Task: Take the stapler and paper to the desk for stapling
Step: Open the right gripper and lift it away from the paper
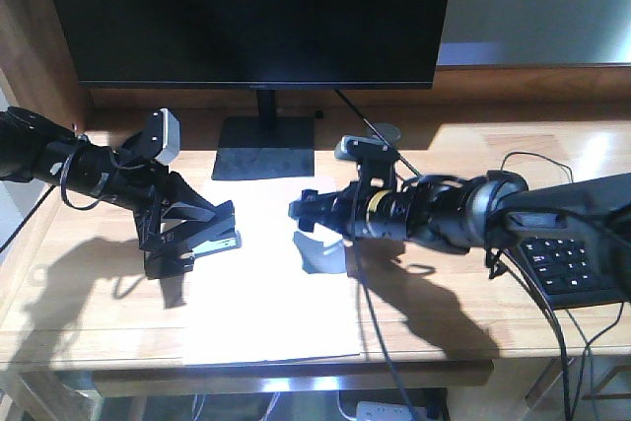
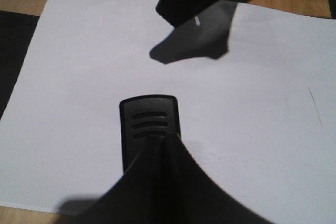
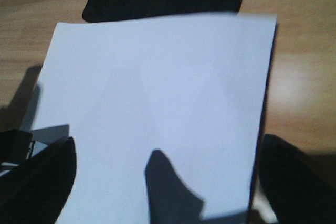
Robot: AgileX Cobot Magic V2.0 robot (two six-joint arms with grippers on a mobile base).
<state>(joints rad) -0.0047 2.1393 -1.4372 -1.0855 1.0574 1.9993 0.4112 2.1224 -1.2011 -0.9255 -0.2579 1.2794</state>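
Paper point(image 1: 266, 293) lies at the counter's point(image 1: 89, 337) front edge; I see left jaws clamped on the stapler point(image 1: 215, 241), right jaws wide over the paper.

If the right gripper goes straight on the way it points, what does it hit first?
Most likely the paper on the desk, filling the wrist view beyond its open fingers; depth is unclear.
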